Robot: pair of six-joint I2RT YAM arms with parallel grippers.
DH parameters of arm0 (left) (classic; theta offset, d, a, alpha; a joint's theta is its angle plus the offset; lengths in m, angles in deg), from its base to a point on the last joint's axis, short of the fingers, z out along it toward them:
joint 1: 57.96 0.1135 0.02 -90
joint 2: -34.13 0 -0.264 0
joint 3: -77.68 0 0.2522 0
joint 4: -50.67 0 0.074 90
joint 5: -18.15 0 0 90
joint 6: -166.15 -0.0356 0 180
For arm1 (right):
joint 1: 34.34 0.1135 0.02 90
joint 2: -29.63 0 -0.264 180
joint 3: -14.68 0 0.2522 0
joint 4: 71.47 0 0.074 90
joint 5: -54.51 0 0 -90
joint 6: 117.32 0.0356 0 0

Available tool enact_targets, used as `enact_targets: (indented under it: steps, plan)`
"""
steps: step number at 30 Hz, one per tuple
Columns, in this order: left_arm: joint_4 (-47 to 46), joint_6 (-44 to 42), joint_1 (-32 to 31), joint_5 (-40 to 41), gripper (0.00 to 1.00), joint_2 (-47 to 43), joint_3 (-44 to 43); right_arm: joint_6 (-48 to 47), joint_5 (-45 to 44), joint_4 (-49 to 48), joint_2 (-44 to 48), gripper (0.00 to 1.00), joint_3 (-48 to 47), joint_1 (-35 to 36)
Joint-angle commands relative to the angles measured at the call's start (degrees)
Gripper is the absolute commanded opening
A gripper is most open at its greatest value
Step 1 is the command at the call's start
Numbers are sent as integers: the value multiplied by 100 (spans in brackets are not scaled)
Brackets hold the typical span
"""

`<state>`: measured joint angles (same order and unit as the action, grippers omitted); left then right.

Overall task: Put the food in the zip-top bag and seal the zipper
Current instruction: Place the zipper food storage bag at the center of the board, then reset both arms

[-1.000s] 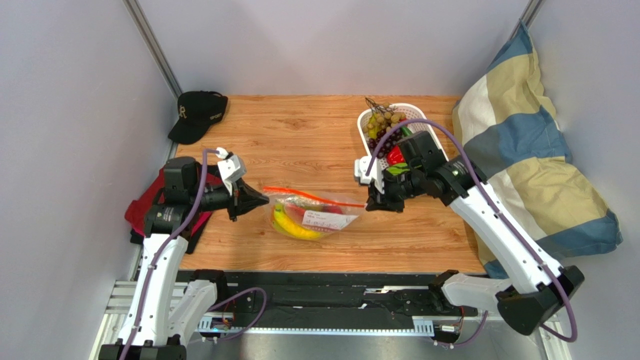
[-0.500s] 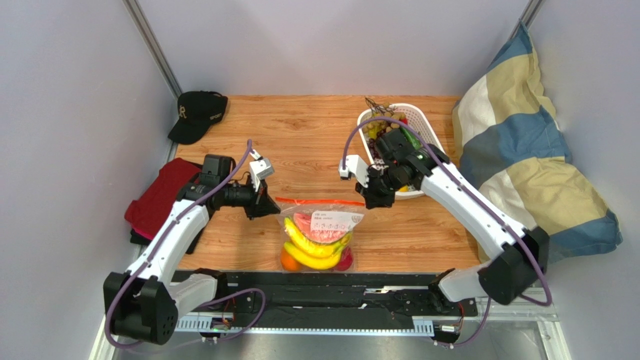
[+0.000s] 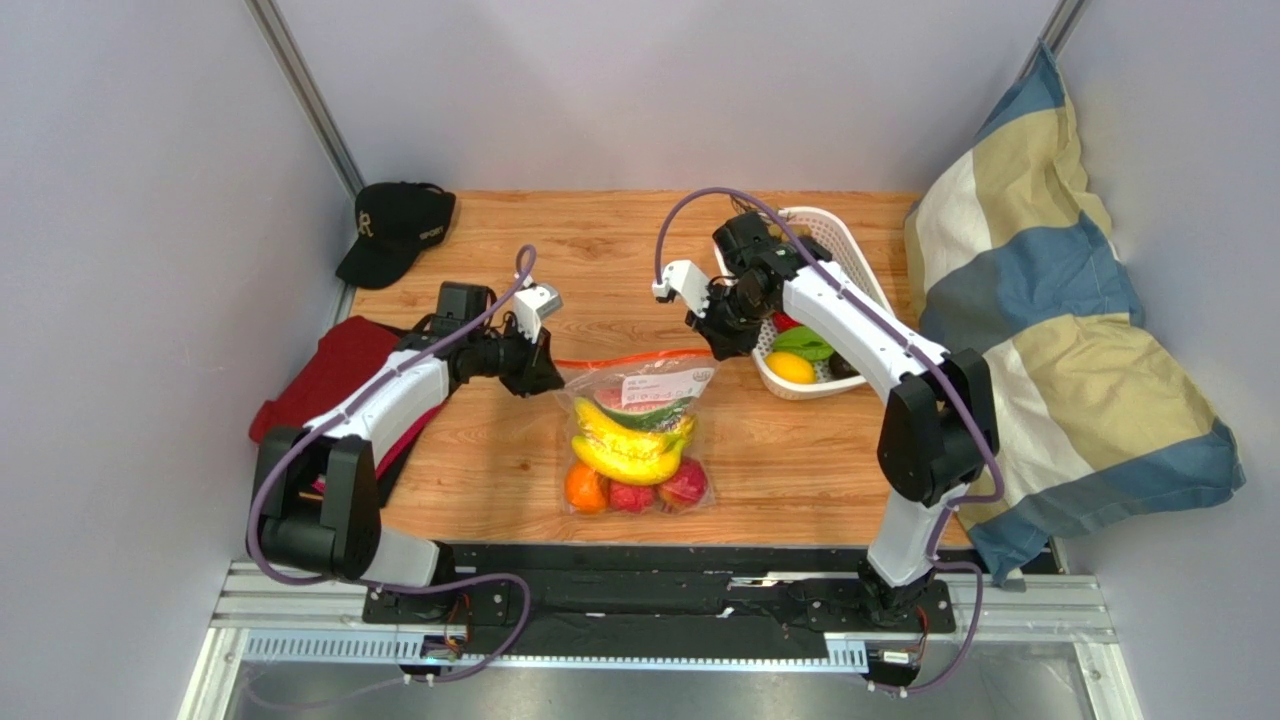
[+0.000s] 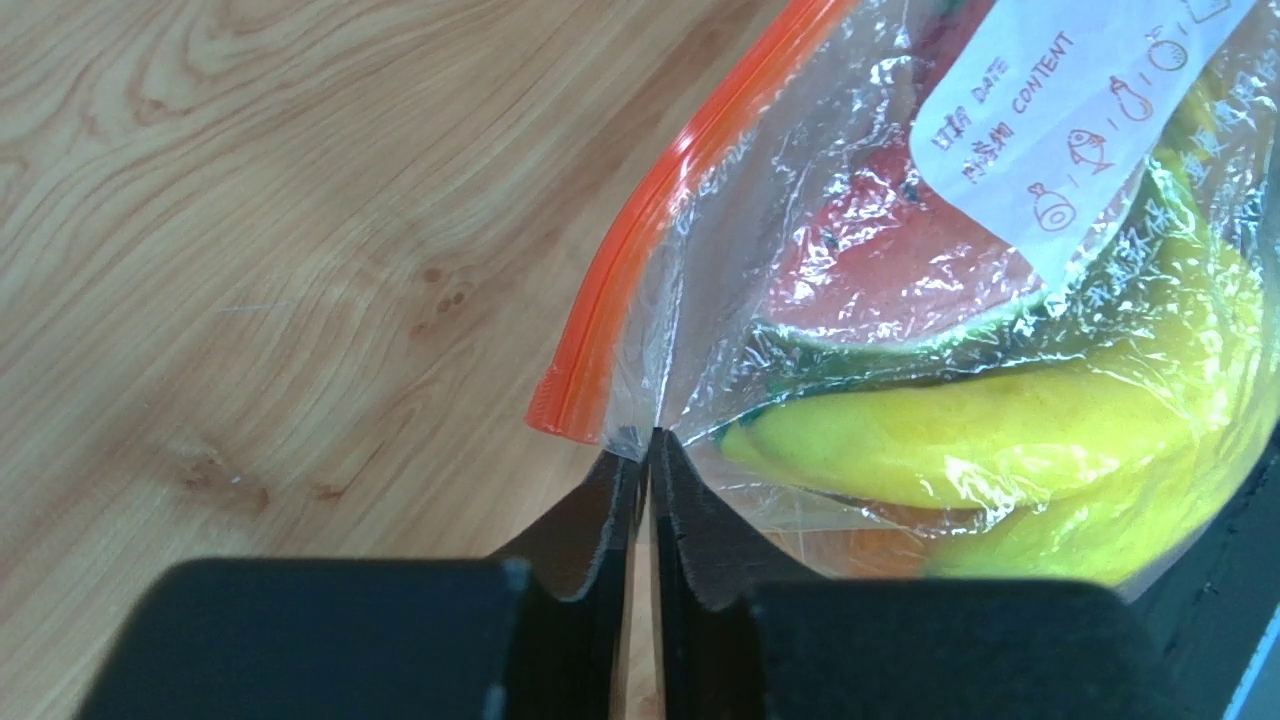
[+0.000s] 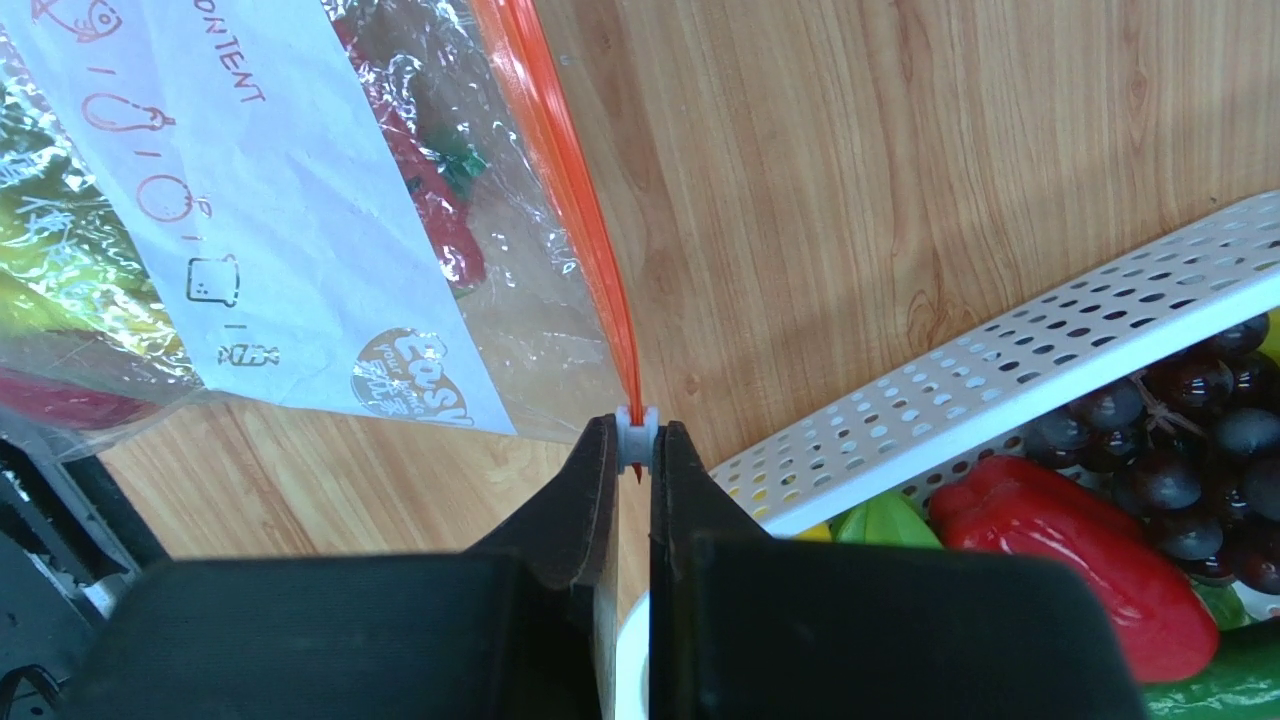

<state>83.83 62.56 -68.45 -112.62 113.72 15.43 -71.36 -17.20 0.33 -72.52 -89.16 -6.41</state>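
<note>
Orange-red zipper [image 3: 631,360] taut; food [image 3: 631,450] bagged; left hand [image 4: 643,450] pinches a zip-top bag [image 4: 932,315] corner; right hand [image 5: 637,444] clamps the slider [image 5: 637,432]; sealing seems finished.

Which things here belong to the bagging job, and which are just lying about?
Job: zip-top bag, food inside it, zipper, left gripper pinching the bag's corner, right gripper on the slider tab.
Lying about: black cap, red cloth, pillow, white basket with other produce.
</note>
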Motion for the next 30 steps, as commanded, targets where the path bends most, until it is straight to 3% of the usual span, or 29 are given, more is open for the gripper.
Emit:
enact_targets:
  steps: [1, 2, 5, 6, 7, 8, 9, 21, 30]
  plan:
    - [-358, 286, 28, 148, 23, 206, -467, 17, -369, -162, -173, 0, -510, -50]
    - [-358, 408, 55, 149, 26, 206, -538, 43, -387, -162, -200, 1, -667, -67]
    - [-191, 488, 195, 166, 43, 92, -854, 280, -492, -205, -165, 25, -817, -85]
    - [-86, 462, 222, 166, 58, 5, -951, 351, -484, -214, -104, 46, -905, -120]
    - [132, 445, 274, 192, 81, -66, -1126, 517, -466, -223, -60, 56, -932, -129]
    - [256, 418, 283, 201, 95, -128, -1206, 605, -440, -214, -7, 67, -949, -155]
    - [397, 314, 301, 210, 99, -293, -1285, 676, -405, -171, 71, 74, -967, -173]
    - [3368, 532, 345, 878, 99, -795, -3140, 2546, 342, -196, 2198, 100, -310, -418]
    - [3677, 435, 354, 1546, 99, -1340, -2386, 3392, 1010, -592, 3699, 100, 1527, -1983]
